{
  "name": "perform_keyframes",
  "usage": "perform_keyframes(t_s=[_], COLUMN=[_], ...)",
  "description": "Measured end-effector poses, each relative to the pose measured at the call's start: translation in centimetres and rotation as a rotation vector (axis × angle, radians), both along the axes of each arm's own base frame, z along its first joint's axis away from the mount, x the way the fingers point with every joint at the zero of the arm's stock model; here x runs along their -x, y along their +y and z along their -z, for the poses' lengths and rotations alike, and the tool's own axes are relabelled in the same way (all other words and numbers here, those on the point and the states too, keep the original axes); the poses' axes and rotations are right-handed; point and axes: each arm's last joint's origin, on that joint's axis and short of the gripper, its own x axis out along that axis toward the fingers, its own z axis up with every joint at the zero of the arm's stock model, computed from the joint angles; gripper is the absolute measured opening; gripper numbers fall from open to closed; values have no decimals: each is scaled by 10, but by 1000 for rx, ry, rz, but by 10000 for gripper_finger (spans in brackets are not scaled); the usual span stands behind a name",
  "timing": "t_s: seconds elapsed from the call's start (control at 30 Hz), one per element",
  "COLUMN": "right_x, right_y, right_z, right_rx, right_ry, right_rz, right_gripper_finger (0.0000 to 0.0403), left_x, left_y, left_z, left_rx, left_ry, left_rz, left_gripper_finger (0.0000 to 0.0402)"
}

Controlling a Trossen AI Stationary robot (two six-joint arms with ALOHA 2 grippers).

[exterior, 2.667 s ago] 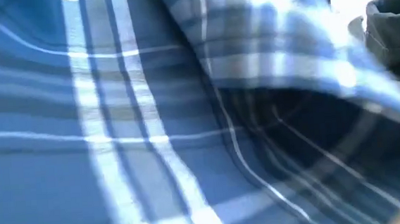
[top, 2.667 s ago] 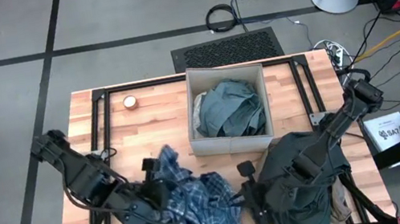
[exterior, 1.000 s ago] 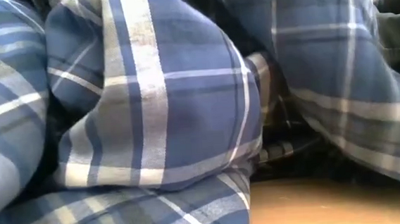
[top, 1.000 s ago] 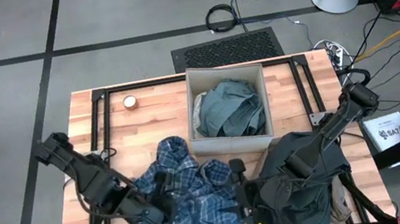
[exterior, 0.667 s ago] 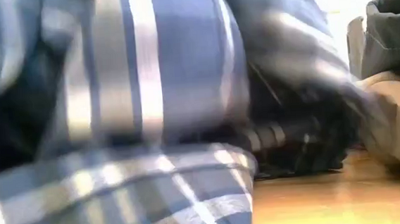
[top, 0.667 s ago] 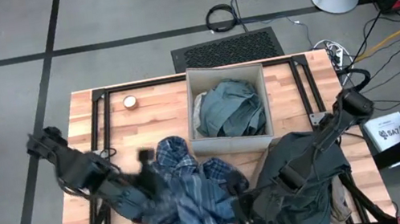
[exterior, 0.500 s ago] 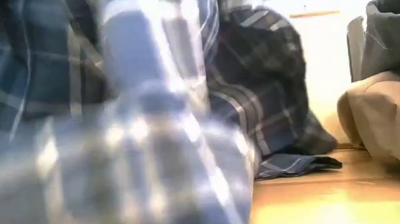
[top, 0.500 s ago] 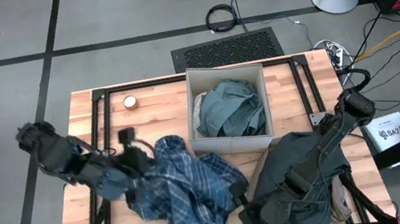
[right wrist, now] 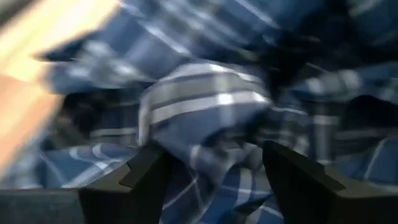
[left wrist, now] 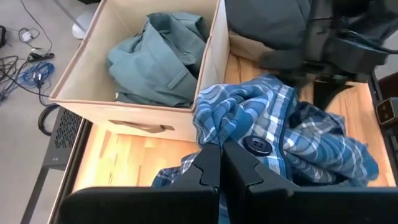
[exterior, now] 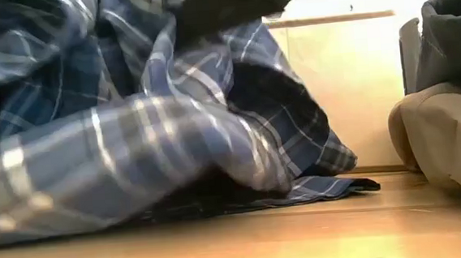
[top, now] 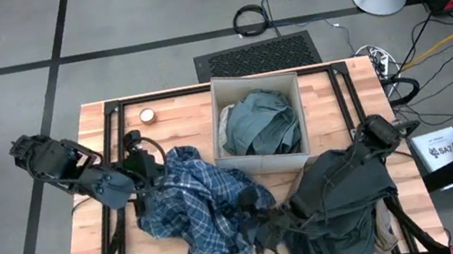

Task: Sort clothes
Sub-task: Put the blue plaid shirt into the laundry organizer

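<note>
One teal-green garment [top: 260,122] and a whitish one in the beige box [top: 219,124] so far; sorting maybe two fifths done, judging by what lies outside. Blue-and-white plaid shirt [top: 207,206] heaped on table [top: 172,123], just beside box's near-left corner. Left gripper [top: 149,173] at plaid's edge farthest from box, fingers pressed together, pinching plaid cloth in left wrist view. Right gripper [top: 257,229] jaws spread wide, nosing into plaid's near side, nothing held. Dark grey-green garment [top: 341,195] lying under right arm, near-right of box; khaki tan piece [exterior: 439,143] showing under it in low view. White one shows beside the teal. Left to do: plaid, grey-green, khaki.
</note>
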Motion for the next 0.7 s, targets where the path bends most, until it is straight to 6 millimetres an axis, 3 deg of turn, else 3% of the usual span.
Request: perform_keyframes(t_s=[0.13, 0.23, 0.3, 0.4, 0.47, 0.57, 0.7], right_x=[-11, -16, -17, -16, -12, -2, 21], right_y=[-12, -19, -18, -14, -8, 2, 18], right_z=[18, 32, 37, 40, 34, 14, -37], right_rx=[5, -35, -75, -127, -143, -156, -166], right_ry=[32, 54, 77, 101, 104, 108, 123], right_rz=[53, 97, 79, 39, -4, -31, -50], right_gripper_finger=[238, 208, 160, 54, 16, 7, 1], left_x=[-1, -1, -2, -2, -2, -3, -7], left_y=[1, 0, 0, -1, -1, -2, -11], left_z=[1, 1, 1, 2, 2, 2, 9], left_rx=[1, 7, 7, 15, 21, 31, 55], left_ry=[8, 11, 14, 22, 26, 29, 46], left_rz=[8, 13, 14, 22, 27, 29, 56], left_gripper_finger=[2, 2, 2, 2, 2, 2, 2])
